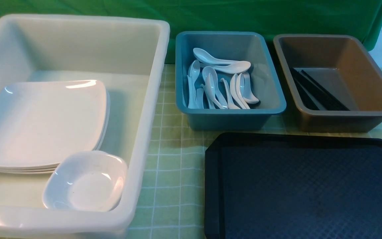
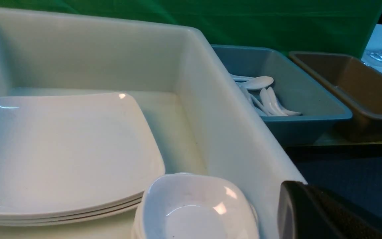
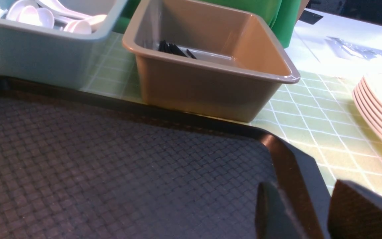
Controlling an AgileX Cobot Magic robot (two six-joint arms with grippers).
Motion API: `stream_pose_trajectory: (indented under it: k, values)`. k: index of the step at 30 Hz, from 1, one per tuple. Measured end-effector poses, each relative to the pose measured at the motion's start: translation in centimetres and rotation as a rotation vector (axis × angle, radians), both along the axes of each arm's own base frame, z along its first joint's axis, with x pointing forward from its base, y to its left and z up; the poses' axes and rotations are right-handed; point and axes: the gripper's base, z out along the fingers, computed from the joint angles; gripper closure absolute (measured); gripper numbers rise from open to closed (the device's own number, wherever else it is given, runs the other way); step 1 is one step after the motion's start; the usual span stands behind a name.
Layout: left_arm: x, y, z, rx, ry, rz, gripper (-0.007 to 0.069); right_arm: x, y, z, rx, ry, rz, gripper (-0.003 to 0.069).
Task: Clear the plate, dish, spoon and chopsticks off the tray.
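Tray looks bare. Left claw clenched, empty; right claw released, held well above the tray rim. I don't risk snagging and dragging the tray if it lifts crooked.

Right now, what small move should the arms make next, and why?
Probably none beyond resting: what shows of the tray looks bare, with plates in the white bin, spoons in the blue bin and chopsticks in the brown bin.
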Motion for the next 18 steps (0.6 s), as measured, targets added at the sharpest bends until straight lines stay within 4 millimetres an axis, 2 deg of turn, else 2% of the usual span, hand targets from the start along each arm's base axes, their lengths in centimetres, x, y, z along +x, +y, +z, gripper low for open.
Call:
stream_pose_trajectory:
  k: [5,9,11,14,15,16,17,18]
  values:
    - [0.2,0.5,0.7,0.044,-0.092,0.056,0.0627,0.0,0.0,0.0,0.0,0.0,0.0,0.0418]
    - [1.1,0.9,0.2,0.045,-0.166,0.096,0.0627,0.0,0.0,0.0,0.001,0.0,0.0,0.0418]
    - [1.6,1.0,-0.7,0.043,-0.179,0.114,0.0627,0.0,0.0,0.0,0.001,0.0,0.0,0.0418]
    - [2.4,1.4,-4.2,0.012,-0.166,0.156,0.0627,0.0,0.0,0.0,0.001,0.0,0.0,0.0418]
    - [2.5,1.4,-4.7,0.011,-0.158,0.158,0.0627,0.0,0.0,0.0,0.001,0.0,0.0,0.0418]
    - [2.7,1.5,-6.9,0.009,-0.127,0.171,0.0627,0.0,0.0,0.0,0.001,0.0,0.0,0.0416]
    - [2.6,1.5,-6.9,0.009,-0.13,0.171,0.0627,0.0,0.0,0.0,0.001,0.0,0.0,0.0416]
    - [2.7,1.6,-7.7,0.015,-0.118,0.174,0.0627,0.0,0.0,0.0,0.001,0.0,0.0,0.0416]
